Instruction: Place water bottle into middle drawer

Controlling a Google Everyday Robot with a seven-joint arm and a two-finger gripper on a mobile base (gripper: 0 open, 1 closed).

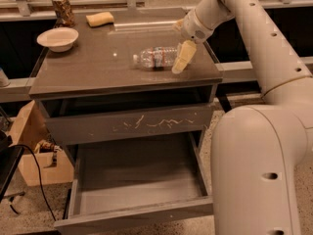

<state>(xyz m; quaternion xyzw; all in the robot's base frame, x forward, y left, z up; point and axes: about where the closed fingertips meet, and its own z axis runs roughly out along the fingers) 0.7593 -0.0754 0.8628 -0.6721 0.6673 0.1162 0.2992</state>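
Note:
The water bottle (155, 57) lies on its side on the cabinet's grey top (98, 67), white cap to the left, red-and-blue label in the middle. My gripper (180, 41) is at the bottle's right end and open. Its front finger (183, 58) points down just in front of that end; the other finger sits farther back. The bottle is not gripped. The middle drawer (139, 177) is pulled out low at the front, with a grey inside that holds nothing and a plain front panel (137, 219).
A shut drawer front with pale scratches (132, 124) sits above the open one. A white bowl (57, 38), a patterned can (63, 10) and a yellow sponge (100, 18) stand on the top's far left. A cardboard box (29, 148) is on the floor left. My white body (259, 170) fills the right.

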